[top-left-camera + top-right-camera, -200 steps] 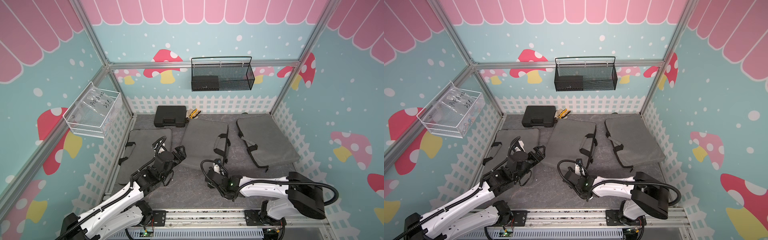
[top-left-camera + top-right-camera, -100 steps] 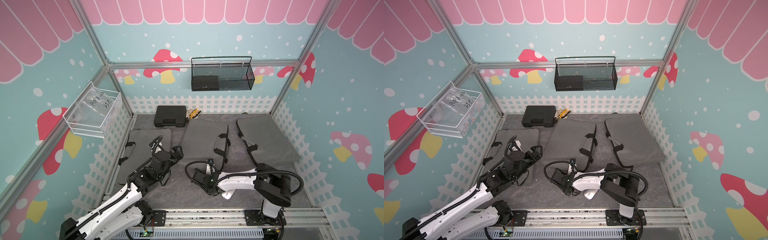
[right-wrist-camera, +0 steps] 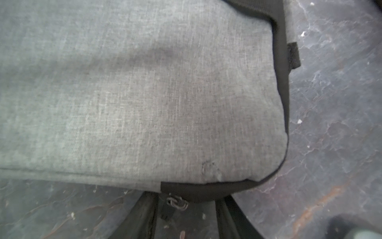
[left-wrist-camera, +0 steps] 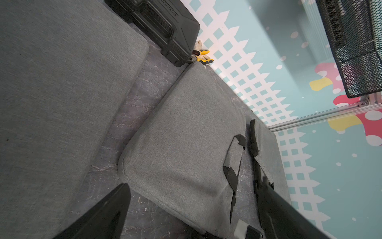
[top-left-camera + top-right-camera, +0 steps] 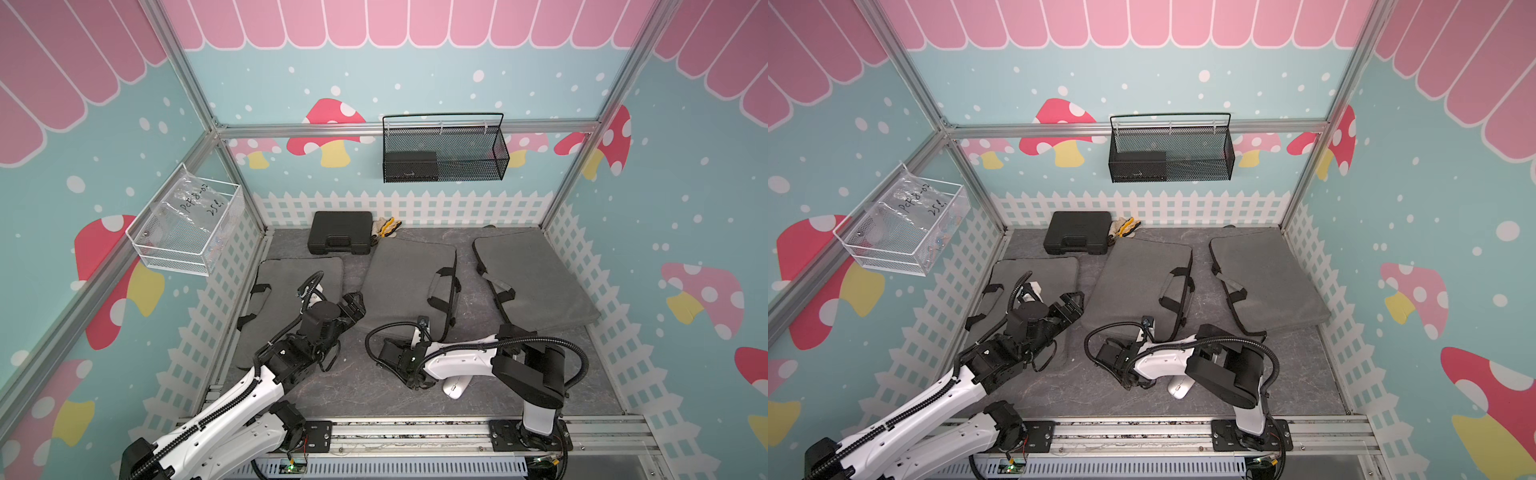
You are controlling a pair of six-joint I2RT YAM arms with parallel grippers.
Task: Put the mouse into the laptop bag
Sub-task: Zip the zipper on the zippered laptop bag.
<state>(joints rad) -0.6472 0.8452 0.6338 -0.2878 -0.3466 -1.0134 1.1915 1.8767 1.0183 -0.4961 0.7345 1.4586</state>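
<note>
A white wire basket [image 5: 183,232] hangs on the left wall; below it the left laptop bag [image 5: 286,278] lies flat on the dark floor [image 5: 353,390]; the left gripper [image 5: 354,305] hovers at that bag's inner edge, jaws spread wide and holding nothing, its fingers [image 4: 107,213] framing the near end of the middle laptop bag [image 4: 186,144] in the left wrist view. A black case [image 5: 338,237] sits at the back wall. The right gripper [image 5: 388,353] is low at the middle bag's front corner; in the right wrist view its fingers [image 3: 140,219] stand partly apart on either side of the zipper pull [image 3: 177,203], neither clearly touching it. The mouse [image 5: 455,388] lies on the floor under the right arm, near the front, outside every bag in both top views [image 5: 1179,388]; the right laptop bag [image 5: 536,278] lies beyond.
</note>
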